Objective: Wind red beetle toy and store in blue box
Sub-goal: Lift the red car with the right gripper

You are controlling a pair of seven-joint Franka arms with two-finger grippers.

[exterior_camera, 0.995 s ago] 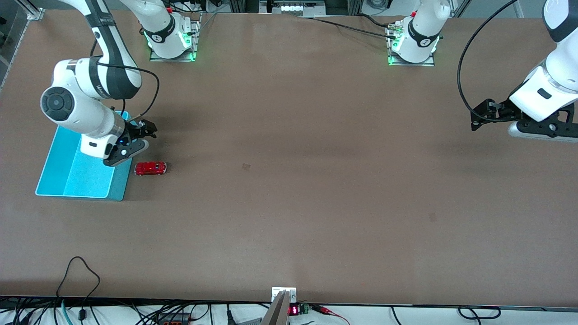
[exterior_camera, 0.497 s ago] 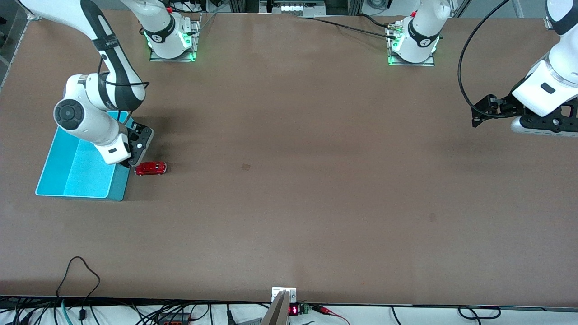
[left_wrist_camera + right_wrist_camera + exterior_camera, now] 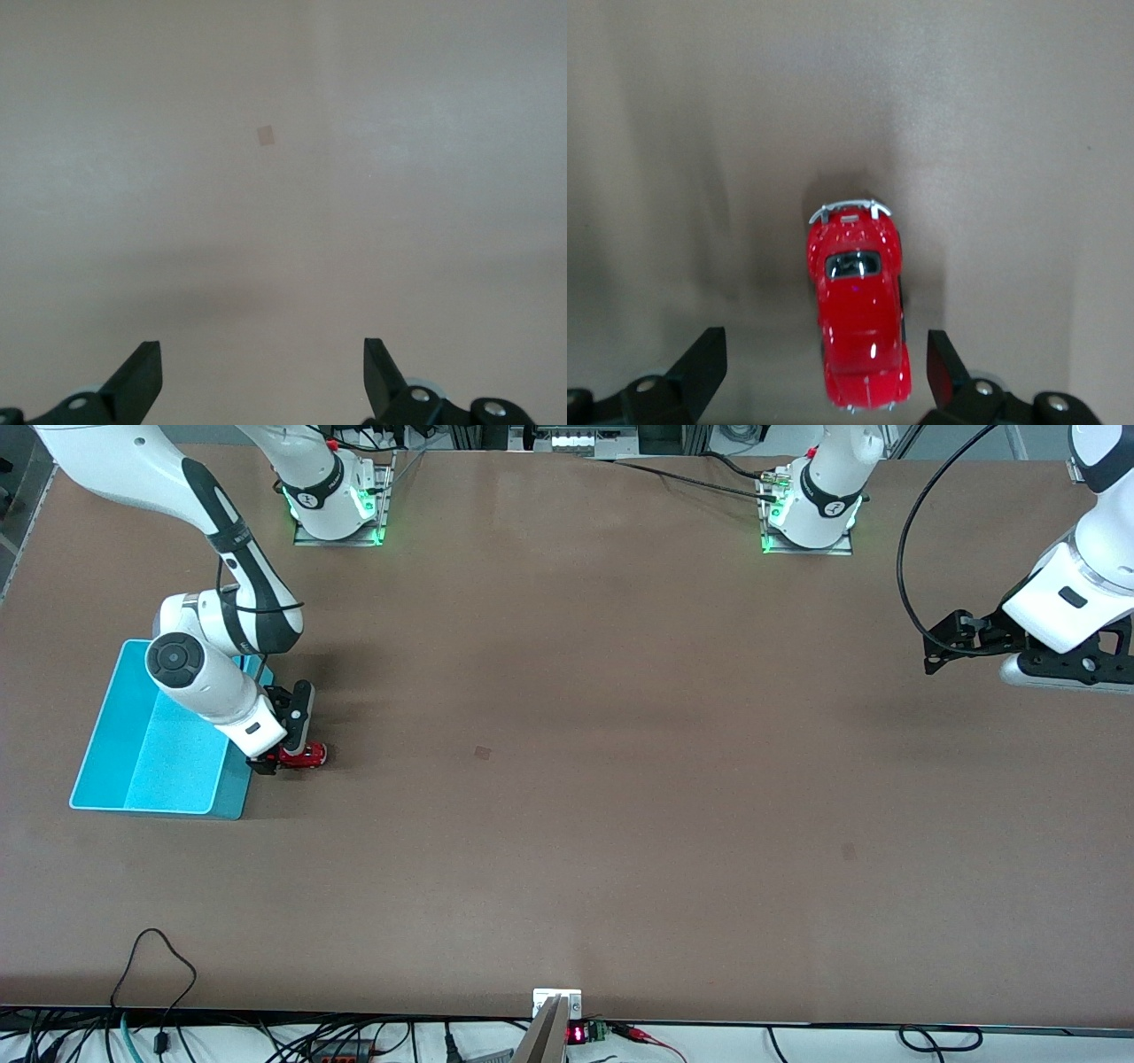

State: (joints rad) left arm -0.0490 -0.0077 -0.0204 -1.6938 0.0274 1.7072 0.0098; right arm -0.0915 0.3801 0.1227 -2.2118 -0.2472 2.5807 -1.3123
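The red beetle toy (image 3: 303, 755) stands on the table beside the blue box (image 3: 168, 766), on the box's side toward the left arm's end. My right gripper (image 3: 282, 758) is low over the toy and open. In the right wrist view the toy (image 3: 858, 319) lies between the open fingers (image 3: 700, 363), closer to one of them and touching neither, with its silver bumper pointing away from the gripper (image 3: 822, 367). The blue box is empty. My left gripper (image 3: 937, 654) waits open and empty above the table at the left arm's end, as the left wrist view (image 3: 261, 381) shows.
A small tan mark (image 3: 483, 753) lies on the brown table near the middle and also shows in the left wrist view (image 3: 265, 135). Both arm bases (image 3: 337, 505) stand along the edge farthest from the front camera. Cables hang along the nearest edge.
My right gripper moved from over the box's wall toward the toy and came down to just above it, open. The toy has not moved. The left arm barely shifted.
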